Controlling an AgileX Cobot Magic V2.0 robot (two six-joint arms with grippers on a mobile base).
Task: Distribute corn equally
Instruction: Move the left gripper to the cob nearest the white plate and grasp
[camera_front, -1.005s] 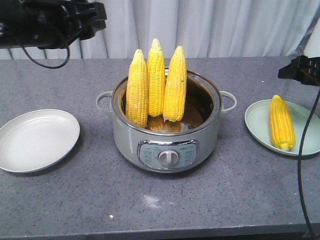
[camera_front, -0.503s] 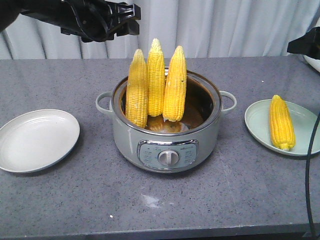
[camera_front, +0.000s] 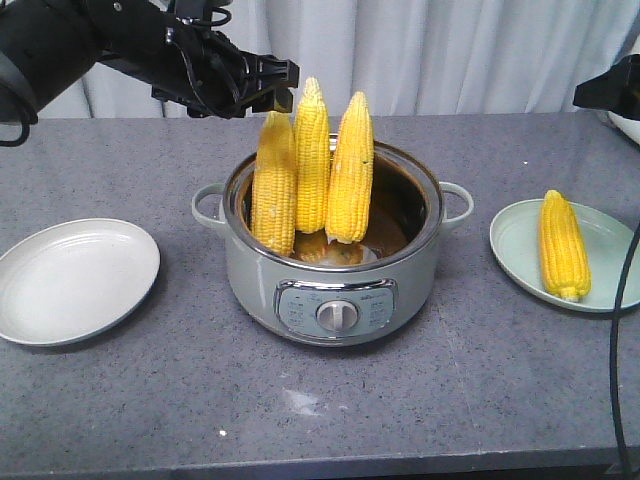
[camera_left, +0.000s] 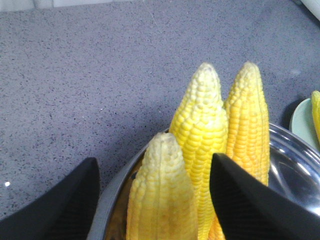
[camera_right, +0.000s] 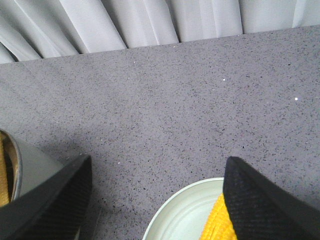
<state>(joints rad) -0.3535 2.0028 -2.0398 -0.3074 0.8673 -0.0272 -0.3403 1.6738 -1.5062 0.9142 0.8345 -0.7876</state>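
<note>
Swinging in from the left, my left fingers (camera_left: 240, 200) now gape wide over the leftmost cob (camera_front: 273, 185) standing in the mid-bench pot (camera_front: 330, 290), which I reckon is bound for the left-edge plate (camera_front: 75, 280).

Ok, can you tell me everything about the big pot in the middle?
The pot is a round, pale grey-green electric cooker with a shiny metal rim, a loop handle on each side and a front panel with one silver knob. It has no lid on. It stands upright on the grey table. Three corn cobs stand leaning inside, tips above the rim.
</note>
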